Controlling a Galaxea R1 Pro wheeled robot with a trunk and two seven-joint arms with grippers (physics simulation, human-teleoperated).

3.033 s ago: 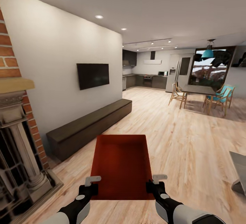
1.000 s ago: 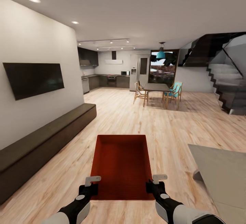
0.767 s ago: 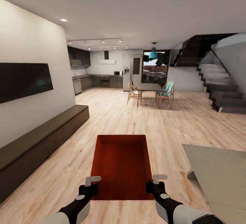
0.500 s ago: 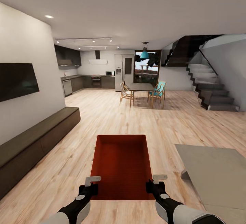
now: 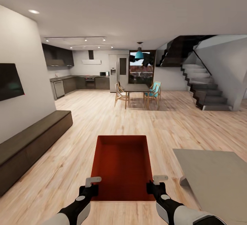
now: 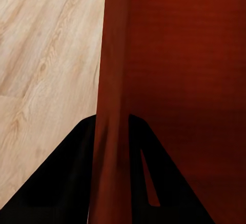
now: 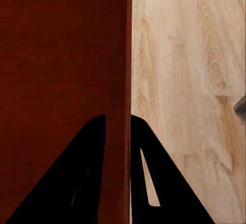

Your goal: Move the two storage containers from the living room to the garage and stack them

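The orange-red rectangular storage container was held in front of the robot, above the light wood plank flooring, and its open interior was empty. The left gripper was clenched on the container's left wall, one finger on each face of that wall in the left wrist view. The right gripper was clenched on the right wall in the same way.

Over the preceding three seconds the whole head view swung rightward: the brick fireplace left the frame, the wall-mounted black television slid to the left edge, and the dark staircase came into view. The container kept its place between the grippers. This indicated a base turn during transport; the garage was not yet in view.

Beyond the container stood the dining table; left of it, the long dark bench; right of it, a pale grey slab.
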